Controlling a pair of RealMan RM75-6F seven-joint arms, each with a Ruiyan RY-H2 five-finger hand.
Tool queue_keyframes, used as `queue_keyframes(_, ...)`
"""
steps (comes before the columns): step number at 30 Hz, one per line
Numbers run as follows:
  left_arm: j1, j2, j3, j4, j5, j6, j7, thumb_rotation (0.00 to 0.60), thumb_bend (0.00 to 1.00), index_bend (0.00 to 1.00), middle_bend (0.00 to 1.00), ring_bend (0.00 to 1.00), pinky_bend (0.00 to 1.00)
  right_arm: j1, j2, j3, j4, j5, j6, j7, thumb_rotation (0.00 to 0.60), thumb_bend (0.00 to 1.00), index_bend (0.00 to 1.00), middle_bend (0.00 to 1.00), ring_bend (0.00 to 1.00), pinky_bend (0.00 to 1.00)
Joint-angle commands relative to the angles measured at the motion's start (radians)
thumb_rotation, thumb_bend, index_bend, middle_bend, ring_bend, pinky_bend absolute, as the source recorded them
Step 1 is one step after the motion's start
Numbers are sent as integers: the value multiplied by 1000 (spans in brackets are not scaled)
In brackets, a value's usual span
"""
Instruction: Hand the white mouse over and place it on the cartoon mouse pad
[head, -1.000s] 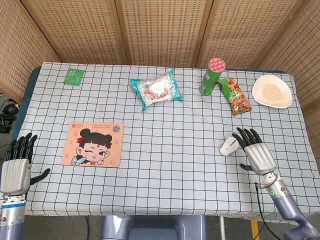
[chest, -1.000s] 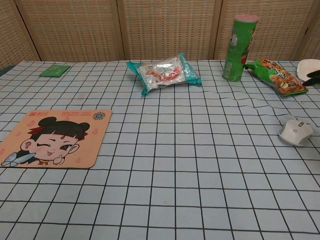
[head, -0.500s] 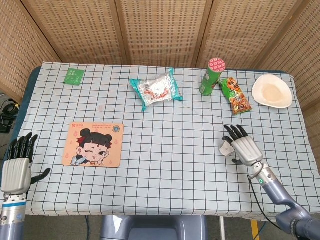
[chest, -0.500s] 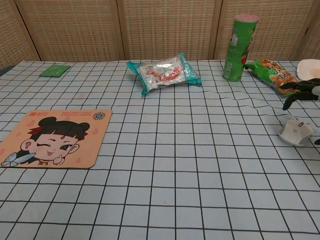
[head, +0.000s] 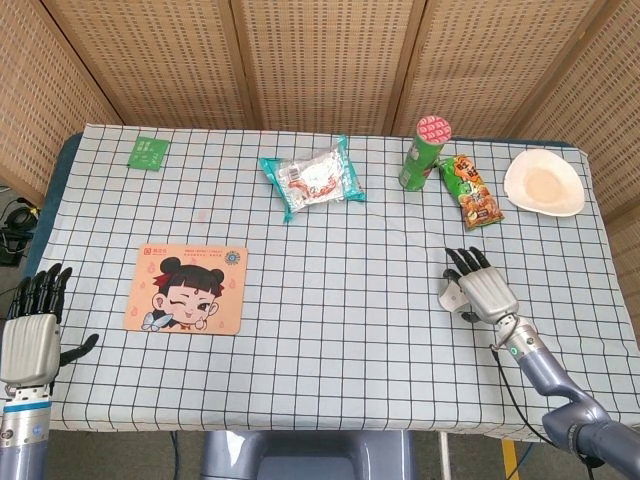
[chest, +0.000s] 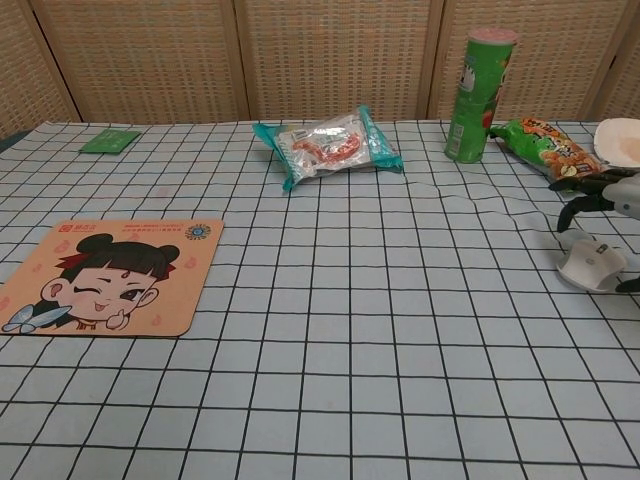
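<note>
The white mouse (head: 453, 295) lies on the checked surface (head: 330, 300), well to the right of the cartoon mouse pad (head: 187, 289). The right hand (head: 483, 290) hovers over the mouse, fingers spread, holding nothing. The left hand (head: 30, 330), left of the pad, is spread and empty.

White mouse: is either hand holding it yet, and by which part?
Nothing is held. The right hand hovers over the white mouse with fingers spread, no grip visible; the left hand is open and empty.
</note>
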Motion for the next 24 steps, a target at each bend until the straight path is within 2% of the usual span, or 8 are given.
queue_keyframes(1,-1,-1,-1,2,-2,-1,1,600,80,0,0,0,0,6,-10,-3,15,4,-7,7,600,118,327,81,0,13)
queue_keyframes(12,-9,-13,-6,21,-23,-16,7,600,79,0,0,0,0,39,-64,-13,95,10,-38,17,600,116,356,99,0,21)
queue_keyframes(16,-10,-13,-7,24,-31,-20,6,600,80,0,0,0,0,45,-82,-17,120,11,-39,20,600,120,428,164,33,49)
queue_keyframes(18,-10,-13,-8,25,-32,-20,4,600,80,0,0,0,0,45,-89,-18,128,6,-24,26,600,126,530,264,127,111)
queue_keyframes(20,-11,-13,-9,25,-34,-20,1,600,80,0,0,0,0,43,-96,-20,137,-3,1,28,600,133,653,406,281,260)
queue_keyframes(22,-11,-13,-9,26,-34,-20,-1,600,80,0,0,0,0,42,-100,-24,142,-12,21,31,600,135,713,479,367,380)
queue_keyframes(24,-11,-13,-8,26,-34,-20,-3,600,80,0,0,0,0,42,-99,-27,137,-22,39,31,600,137,749,512,407,436)
